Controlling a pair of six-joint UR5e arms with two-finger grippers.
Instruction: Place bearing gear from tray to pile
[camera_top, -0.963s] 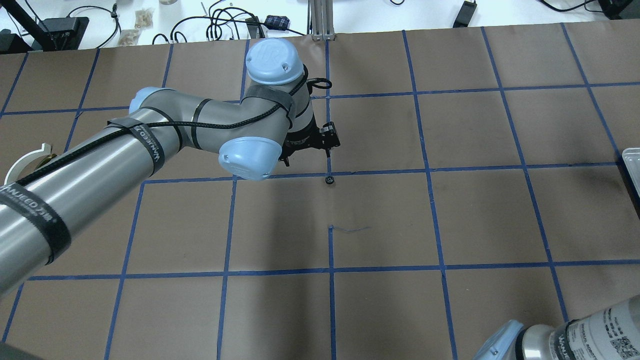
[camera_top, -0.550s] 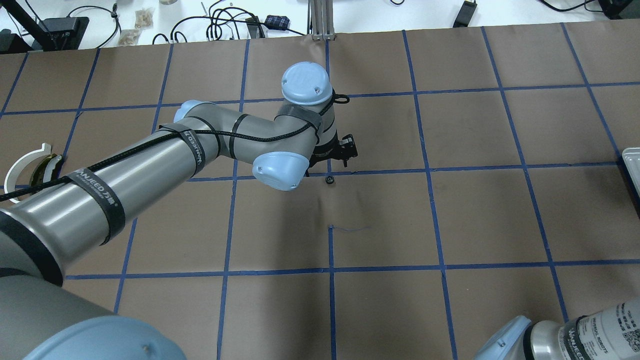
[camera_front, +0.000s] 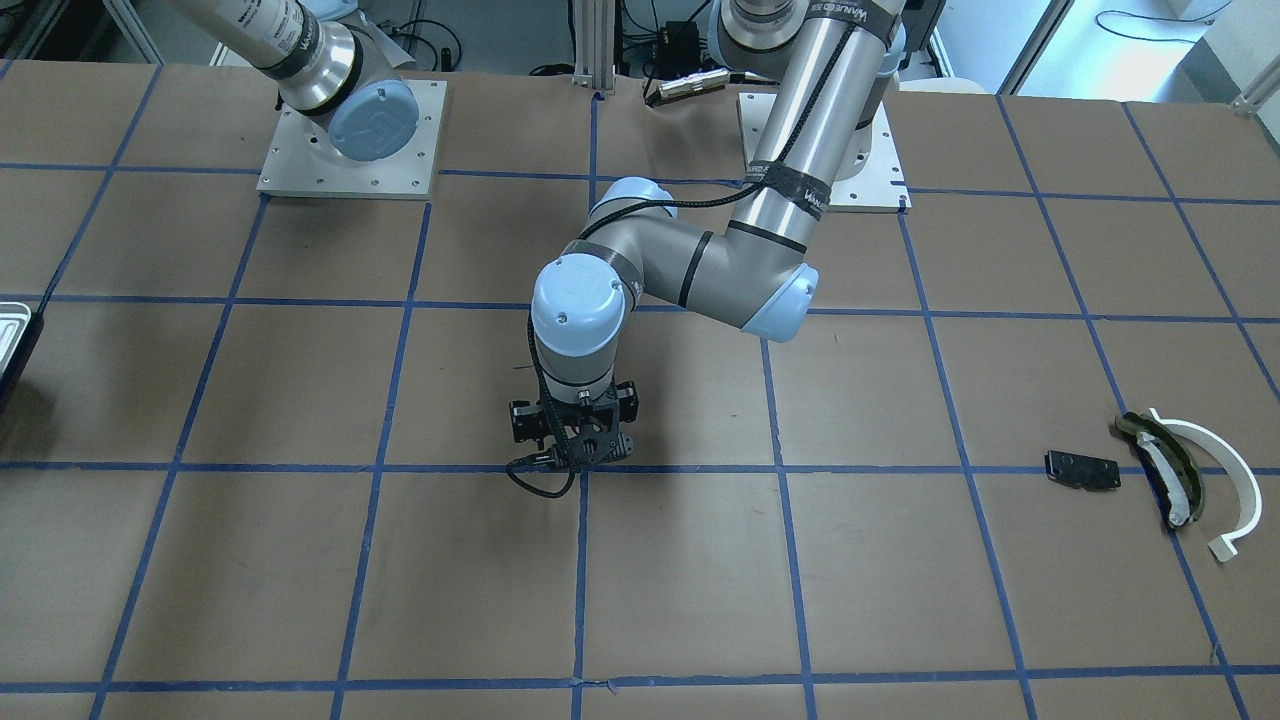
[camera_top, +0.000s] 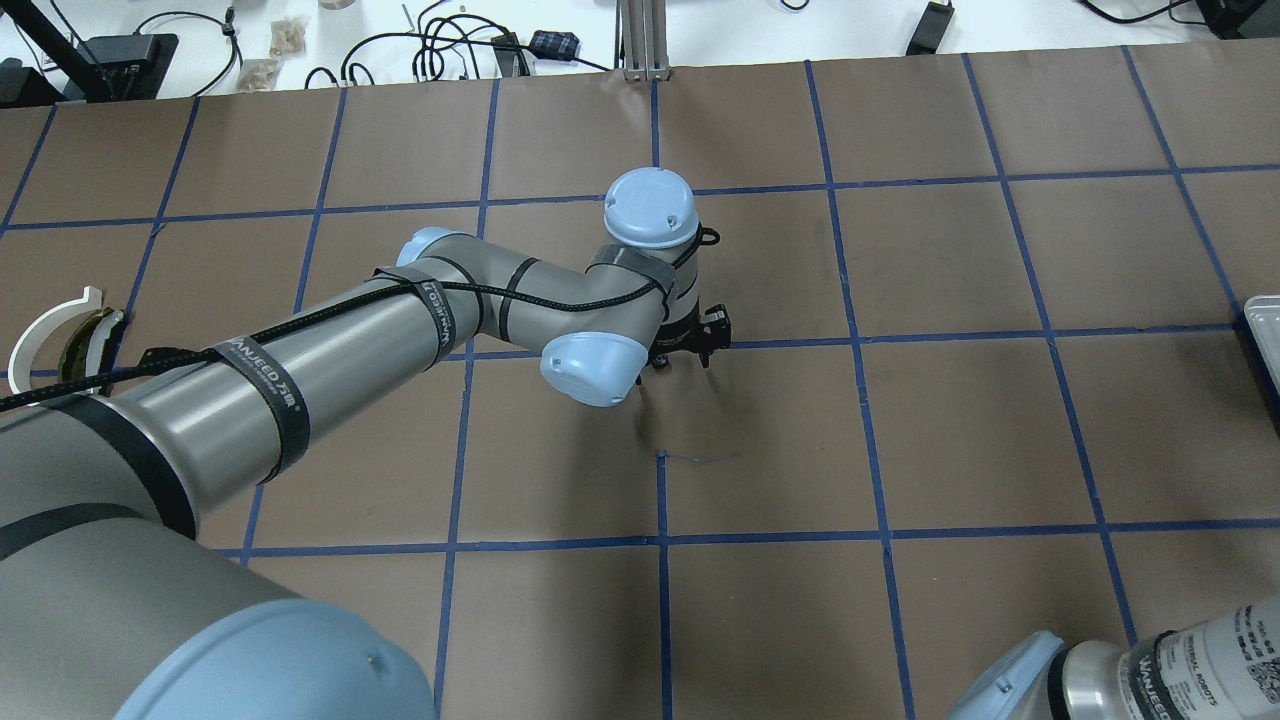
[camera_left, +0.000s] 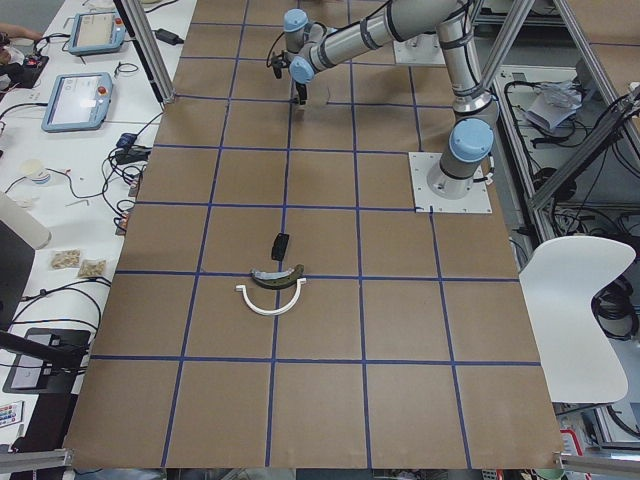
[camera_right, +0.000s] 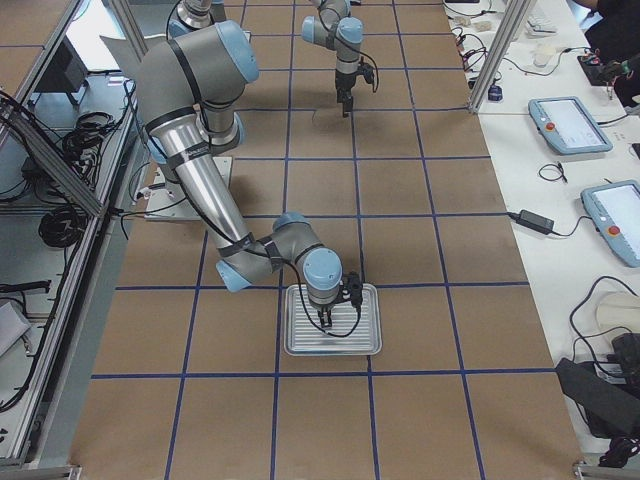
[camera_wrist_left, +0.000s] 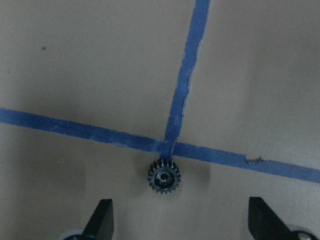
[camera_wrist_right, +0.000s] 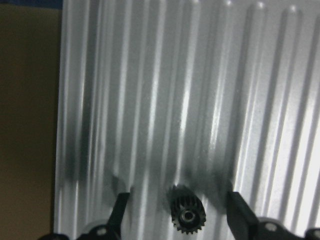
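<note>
My left gripper (camera_wrist_left: 182, 220) is open just above the table, and a small black bearing gear (camera_wrist_left: 163, 177) lies between and slightly ahead of its fingertips at a blue tape crossing. From the front the gripper (camera_front: 575, 450) hides that gear. My right gripper (camera_wrist_right: 178, 212) is open over the silvery ribbed tray (camera_wrist_right: 200, 100), with a second black gear (camera_wrist_right: 187, 210) between its fingers, untouched. The tray (camera_right: 300, 345) lies at the table's right end. The pile lies at the left end: black plate (camera_front: 1082, 469), olive strip (camera_front: 1160, 465), white arc (camera_front: 1215, 470).
The table is brown paper with a blue tape grid. The left arm's elbow and forearm (camera_top: 300, 370) stretch across the left half. Cables, tablets and boxes lie on the white bench (camera_top: 300, 40) beyond the far edge. An aluminium post (camera_top: 640, 40) stands at the far middle.
My left arm has swung right and toward the near side, bringing its gripper down over the gear at the tape crossing. The gear has not moved.
</note>
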